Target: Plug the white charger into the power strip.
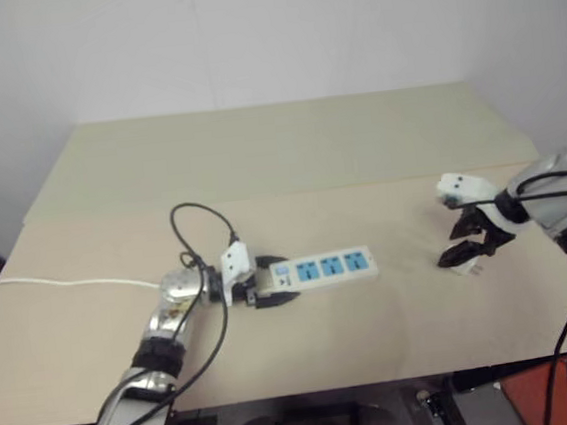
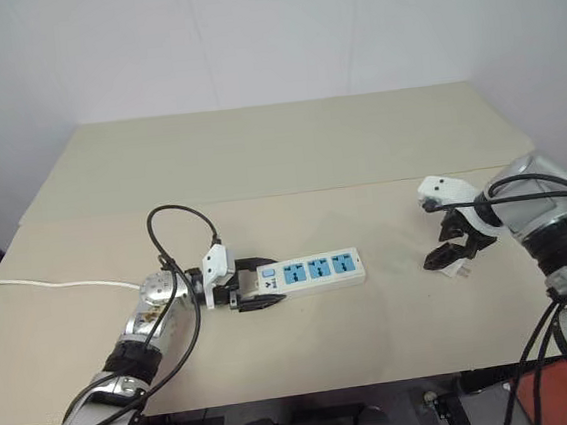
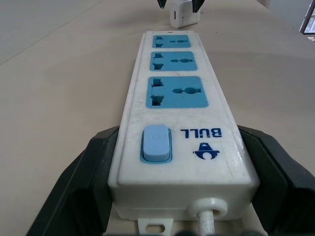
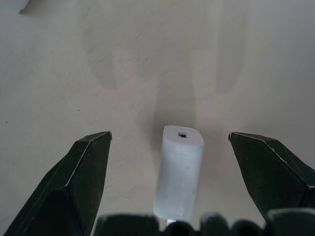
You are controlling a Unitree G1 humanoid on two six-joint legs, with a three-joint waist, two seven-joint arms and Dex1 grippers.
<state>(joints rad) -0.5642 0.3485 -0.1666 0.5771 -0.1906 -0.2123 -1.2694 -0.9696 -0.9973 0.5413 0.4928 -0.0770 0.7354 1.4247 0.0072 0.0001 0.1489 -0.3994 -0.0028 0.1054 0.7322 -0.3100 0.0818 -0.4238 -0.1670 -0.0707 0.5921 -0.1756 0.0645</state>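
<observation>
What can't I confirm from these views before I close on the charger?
- Charger prongs: in the right wrist view those at its near end are mostly hidden behind the gripper's dark base; in the head views it is too small, half behind the open right gripper.
- Strip undersides and sides under the left gripper's fingers: covered.
- Cord's far end: leaves the left edge of the head view.

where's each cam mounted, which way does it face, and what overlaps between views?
Left eye and right eye: on the head, facing forward and down over the table; both arms show, with the left gripper shut on the power strip and the right gripper open over the white charger.
Left wrist: looks along the strip toward the charger; its own fingers flank the switch end.
Right wrist: looks down at the charger between its own spread fingers.
Shared: every view shows the charger.
</observation>
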